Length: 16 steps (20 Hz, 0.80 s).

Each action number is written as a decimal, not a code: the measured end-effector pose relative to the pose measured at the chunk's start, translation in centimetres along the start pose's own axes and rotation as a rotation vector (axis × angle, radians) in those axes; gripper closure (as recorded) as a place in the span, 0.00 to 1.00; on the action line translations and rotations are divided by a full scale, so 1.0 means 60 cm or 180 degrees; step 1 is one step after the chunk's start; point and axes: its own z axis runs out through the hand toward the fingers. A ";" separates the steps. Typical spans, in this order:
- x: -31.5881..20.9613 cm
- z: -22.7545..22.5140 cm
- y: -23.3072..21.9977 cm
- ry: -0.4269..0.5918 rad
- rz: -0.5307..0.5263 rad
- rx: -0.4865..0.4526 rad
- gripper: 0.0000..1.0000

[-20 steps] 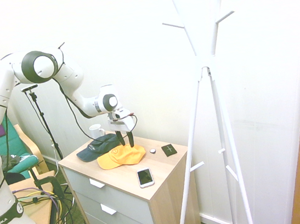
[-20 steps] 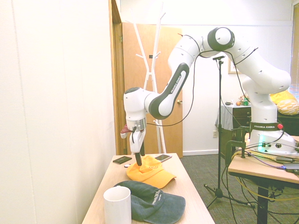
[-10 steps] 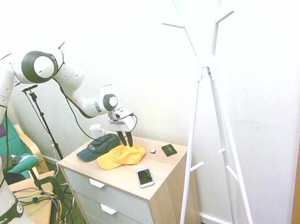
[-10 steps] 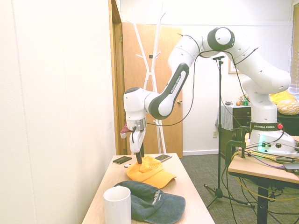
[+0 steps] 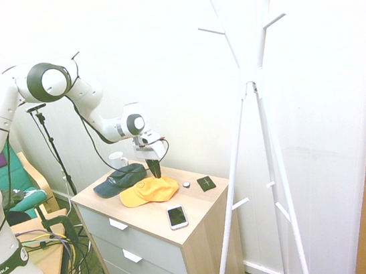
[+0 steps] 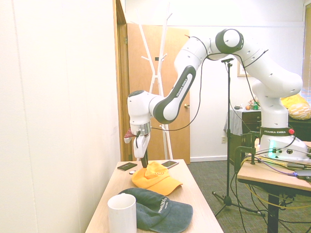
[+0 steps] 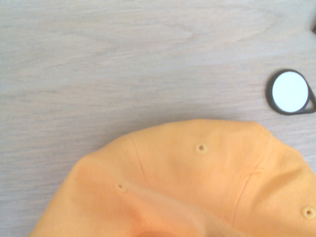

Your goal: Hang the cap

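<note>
Gripper [image 5: 155, 173] pinches cap [image 5: 148, 191]; wrist view shows its eyelets [image 7: 201, 148].

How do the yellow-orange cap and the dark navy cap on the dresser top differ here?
The yellow-orange cap is bright; the dark navy cap bears small white print on its side. The hand is down at the yellow-orange cap's crown, while the dark navy cap lies untouched beside the white cup. Both are curved-brim baseball caps of similar size, lying on the dresser.

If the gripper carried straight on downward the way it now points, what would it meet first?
Most likely the cap: the gripper points steeply down at its crown on the dresser; contact is unclear.
</note>
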 end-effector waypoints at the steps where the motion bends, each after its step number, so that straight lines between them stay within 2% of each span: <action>1: 0.000 0.000 0.000 0.0000 -0.0001 0.0000 1.00; 9: 0.001 -0.013 -0.004 0.0021 -0.0011 0.0026 1.00; 16: 0.005 -0.154 -0.003 0.0270 -0.0099 0.0109 1.00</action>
